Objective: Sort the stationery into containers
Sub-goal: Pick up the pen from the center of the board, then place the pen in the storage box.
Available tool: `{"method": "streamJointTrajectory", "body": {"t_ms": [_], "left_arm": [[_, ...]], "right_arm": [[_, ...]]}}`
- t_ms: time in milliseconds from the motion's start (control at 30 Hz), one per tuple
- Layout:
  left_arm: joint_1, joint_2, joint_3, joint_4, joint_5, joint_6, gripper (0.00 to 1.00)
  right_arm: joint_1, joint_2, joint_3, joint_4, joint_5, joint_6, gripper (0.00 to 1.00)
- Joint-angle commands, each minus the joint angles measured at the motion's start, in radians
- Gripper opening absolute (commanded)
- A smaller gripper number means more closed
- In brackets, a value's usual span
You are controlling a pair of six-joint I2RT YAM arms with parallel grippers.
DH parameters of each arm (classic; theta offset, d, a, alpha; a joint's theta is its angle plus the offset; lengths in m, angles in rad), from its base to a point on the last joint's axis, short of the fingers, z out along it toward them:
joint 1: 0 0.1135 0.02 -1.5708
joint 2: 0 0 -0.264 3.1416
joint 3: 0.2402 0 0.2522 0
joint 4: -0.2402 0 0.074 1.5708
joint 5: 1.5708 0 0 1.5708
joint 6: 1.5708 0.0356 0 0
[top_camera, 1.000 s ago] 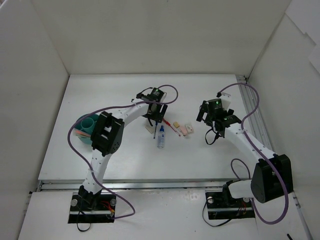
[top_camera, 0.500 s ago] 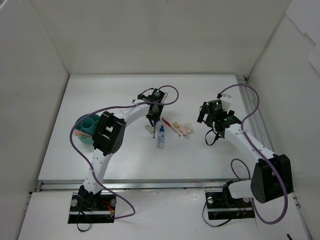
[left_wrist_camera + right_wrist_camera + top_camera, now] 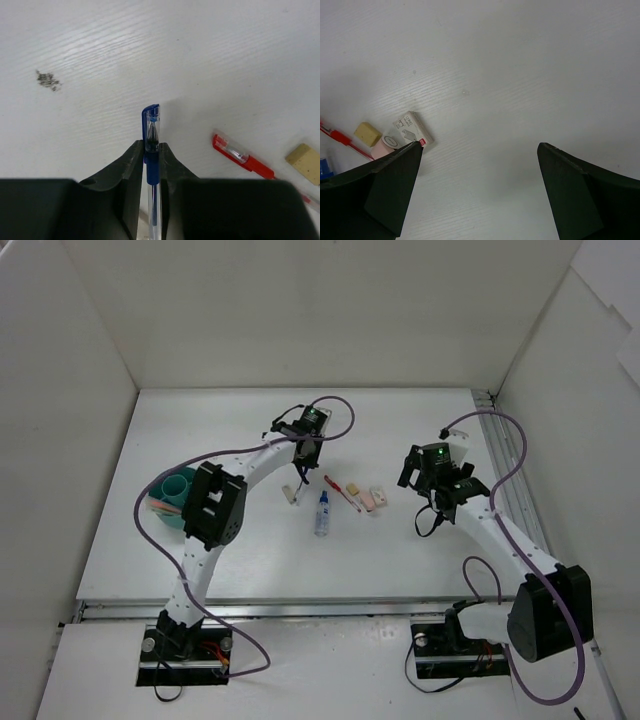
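My left gripper (image 3: 303, 462) is shut on a blue pen (image 3: 151, 131). The pen's capped end sticks out past the fingertips (image 3: 135, 155), above the white table. Right of it lie a red pen (image 3: 342, 492), a blue-capped white tube (image 3: 322, 512) and tan (image 3: 352, 487), pink (image 3: 368, 500) and white (image 3: 379, 496) erasers. Another white eraser (image 3: 291, 494) lies just left of the tube. The teal bowl (image 3: 160, 508), with a smaller teal cylinder (image 3: 179, 483) inside, stands at the far left. My right gripper (image 3: 479, 145) hangs open over bare table, to the right of the erasers (image 3: 412, 129).
White walls enclose the table on three sides. A metal rail (image 3: 510, 465) runs along the right edge. A small dark smudge (image 3: 47, 79) marks the tabletop ahead of the left gripper. Purple cables loop off both arms.
My left gripper has shut on the blue pen and drawn it back, away from the tube. The right arm has shifted only slightly and stays open.
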Motion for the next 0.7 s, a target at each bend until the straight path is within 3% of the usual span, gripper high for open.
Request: {"method": "streamJointTrajectory", "body": {"t_ms": [0, 400, 533, 667], "left_arm": [[0.043, -0.247, -0.057, 0.118, -0.056, -0.001, 0.00], [0.230, -0.991, -0.762, 0.576, -0.195, 0.005, 0.00], [0.308, -1.120, -0.936, 0.690, -0.266, 0.040, 0.00], [0.394, -1.183, -1.011, 0.790, -0.272, 0.077, 0.00]], "right_arm": [[-0.006, -0.057, 0.001, 0.012, 0.019, -0.003, 0.98], [-0.006, -0.057, 0.009, 0.018, -0.001, -0.037, 0.98], [-0.006, -0.056, 0.012, 0.025, -0.010, -0.049, 0.98], [-0.009, -0.059, 0.013, 0.033, -0.024, -0.055, 0.98]]}}
